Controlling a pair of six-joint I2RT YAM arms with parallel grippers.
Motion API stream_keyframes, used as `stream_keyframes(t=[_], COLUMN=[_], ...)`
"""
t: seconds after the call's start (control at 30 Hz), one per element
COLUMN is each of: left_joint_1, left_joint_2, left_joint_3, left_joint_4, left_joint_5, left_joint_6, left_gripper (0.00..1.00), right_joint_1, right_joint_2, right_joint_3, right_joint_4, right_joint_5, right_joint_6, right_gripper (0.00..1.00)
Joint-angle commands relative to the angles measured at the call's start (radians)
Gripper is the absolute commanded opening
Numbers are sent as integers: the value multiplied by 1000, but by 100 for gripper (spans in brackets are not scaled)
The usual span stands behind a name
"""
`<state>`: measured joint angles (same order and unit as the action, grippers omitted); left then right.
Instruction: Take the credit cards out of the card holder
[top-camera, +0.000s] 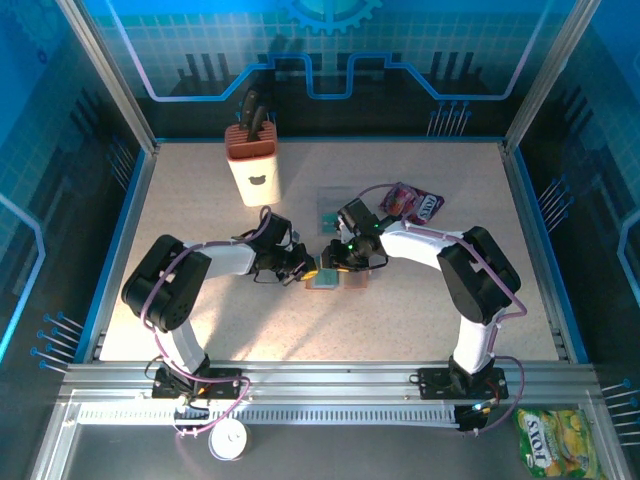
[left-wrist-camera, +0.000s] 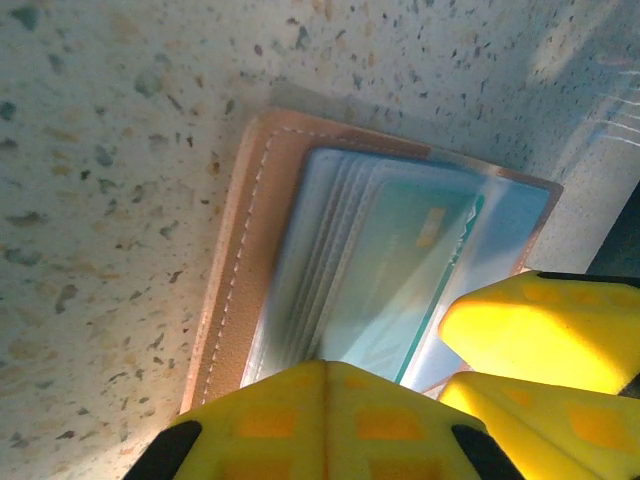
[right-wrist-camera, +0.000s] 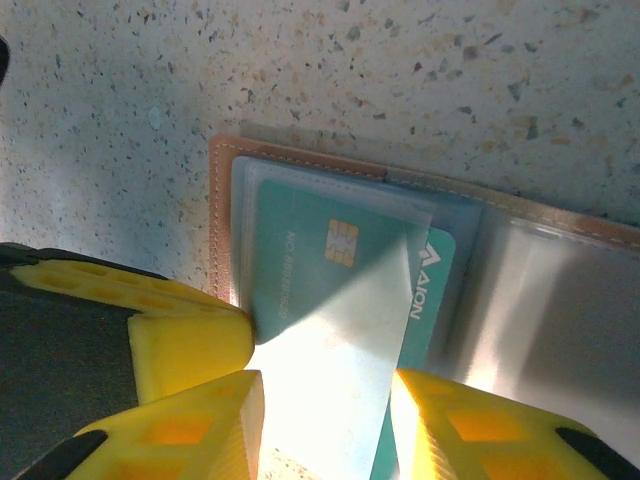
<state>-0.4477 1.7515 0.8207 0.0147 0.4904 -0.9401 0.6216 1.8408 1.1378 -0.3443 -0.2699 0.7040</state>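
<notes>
The card holder lies open on the speckled table between both grippers. Its tan stitched rim frames clear sleeves that hold a teal credit card. In the right wrist view that card shows a gold chip and white lettering inside the holder. My left gripper is shut, its tips at the left edge of the sleeves; I cannot see whether anything is pinched. My right gripper is open, its fingers standing either side of the card's brightly lit near end. The left fingers are by the card's long edge.
A cream knife block stands at the back left. A purple snack packet lies behind the right arm, with a flat clear-and-teal item beside it. A yellow-green packet sits off the table at the near right.
</notes>
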Motion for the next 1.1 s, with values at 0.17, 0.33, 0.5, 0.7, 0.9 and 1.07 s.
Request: stream_keyframes(t=[0.17,0.33,0.5,0.7,0.9,1.07], left_joint_1=[7,7,7,7,8,7], left_joint_2=[17,18,13,12,12,17], left_joint_3=[-4,-6,-6,-7,0,6], left_joint_4=[-33,-31,-33,-33,-39,-39], left_joint_5=[-20,-20,-25,-24,-23,-20], left_joint_6=[25,22,23,21,22,23], left_gripper=[7,6,6,7,6,6], right_joint_1=[4,4,3,1,1,1], right_joint_2=[32,40,31,15,2,-4], right_joint_3=[-9,-13,-30,-21,-1,9], right_joint_4=[13,13,7,-29,-76,-87], right_joint_5=[-26,-28,-8,30,70,77], right_joint_6=[12,12,10,-10,-41,-51], right_gripper=[39,39,39,39,39,39])
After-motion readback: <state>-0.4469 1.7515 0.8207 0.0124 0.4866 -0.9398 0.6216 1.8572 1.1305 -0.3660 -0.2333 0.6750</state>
